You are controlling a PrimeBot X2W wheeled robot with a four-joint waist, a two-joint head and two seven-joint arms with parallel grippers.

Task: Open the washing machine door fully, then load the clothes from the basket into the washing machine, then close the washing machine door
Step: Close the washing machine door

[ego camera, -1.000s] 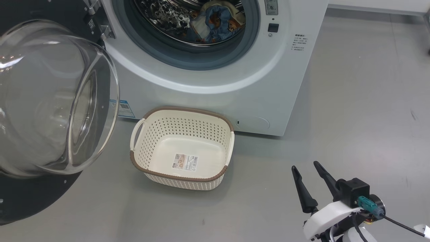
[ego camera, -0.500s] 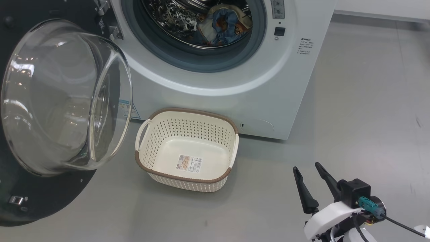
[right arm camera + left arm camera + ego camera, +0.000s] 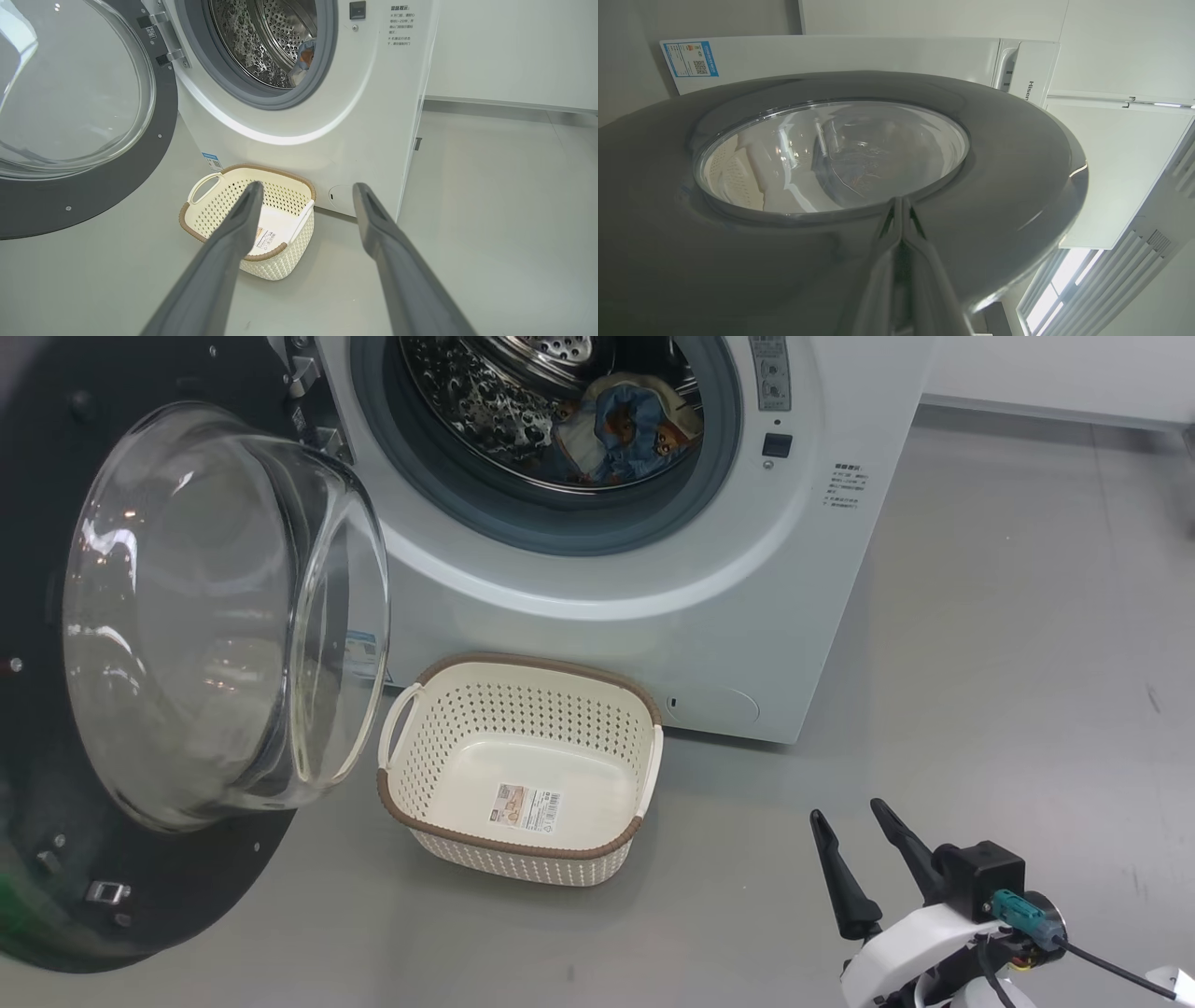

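The left wrist view gives the outer face of the large round, black-rimmed washing machine door [image 3: 1017, 163]. The left gripper [image 3: 901, 205] is pressed shut, tips at the rim's 6 o'clock. The head view gives the door's glass bowl at 9 o'clock. The light blue animal-print clothes [image 3: 625, 425] lie in the steel drum of the big white washing machine [image 3: 653, 644] at 12. The cream perforated basket [image 3: 523, 847] sits below, and the right gripper [image 3: 848, 812] is spread wide at 5 o'clock. Since a second ago the door has swung nearer the basket.
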